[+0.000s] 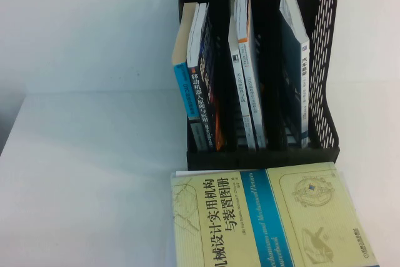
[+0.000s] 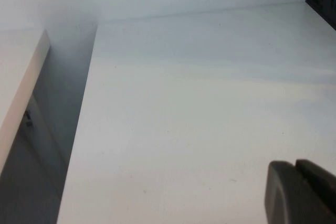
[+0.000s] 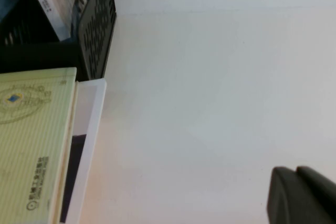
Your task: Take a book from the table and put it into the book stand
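Observation:
The large pale yellow-green book (image 1: 269, 217) with a blue band lies flat on the white table (image 1: 87, 173), right in front of the black book stand (image 1: 262, 60). Its corner also shows in the right wrist view (image 3: 31, 145), lying on top of a white book (image 3: 86, 140). The stand holds several upright books in its three slots. Neither arm shows in the high view. My left gripper (image 2: 296, 169) is shut and empty above bare table, left of the stand. My right gripper (image 3: 296, 174) is shut and empty above bare table, right of the book.
A white book's edge (image 1: 187, 172) pokes out from under the yellow-green book. The table's left edge (image 2: 79, 129) drops into a gap beside another white surface (image 2: 18, 77). The stand's mesh side (image 3: 97, 30) stands close to the book's far corner.

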